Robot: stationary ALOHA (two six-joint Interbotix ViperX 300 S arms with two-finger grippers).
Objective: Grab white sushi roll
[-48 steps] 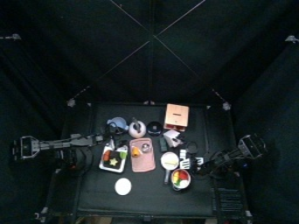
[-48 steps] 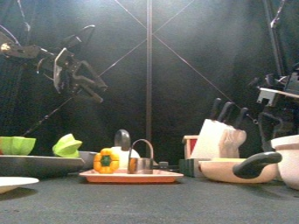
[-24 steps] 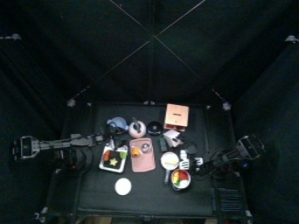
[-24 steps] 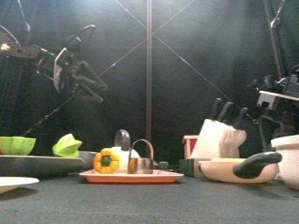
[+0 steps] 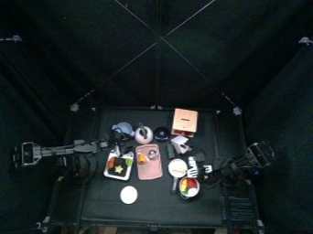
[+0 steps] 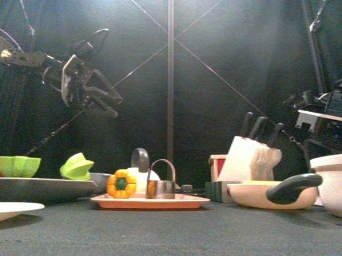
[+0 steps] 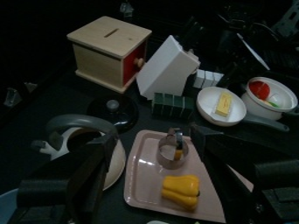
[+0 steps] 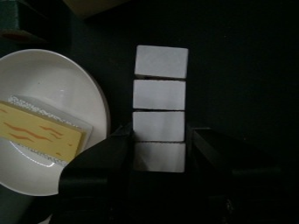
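1. White sushi roll (image 8: 162, 109): a straight row of four white segments flat on the black table (image 8: 251, 70), on the right side of the table as the top view shows it, just beside a white bowl (image 8: 35, 79) holding a yellow slab (image 8: 47, 127)
2. Bowl rim sits close alongside the roll; I can't tell if they touch
3. Long axis: in the right wrist view the row runs straight away from the wrist, in line with the gap between the jaws, so the jaws would press on the row's long sides and not its ends
4. Right gripper (image 8: 162, 140) is directly over the near end of the row. The jaws stand wide, one on each side of the nearest segment, with a thin dark gap on either side, so nothing is gripped yet
5. The key relation is already set, judging by that view: roll centred between the jaws, no sideways offset visible. What's left looks like a squeeze on that end segment
6. Risk, my read: the bowl-side jaw sits right against the bowl rim, so it could nudge the bowl; the other three segments may stay behind if they're separate pieces
7. Left gripper (image 7: 181, 166) is well apart, in the air left of the pink tray (image 7: 146, 166), jaws wide and empty. The right arm is clearly the nearer one
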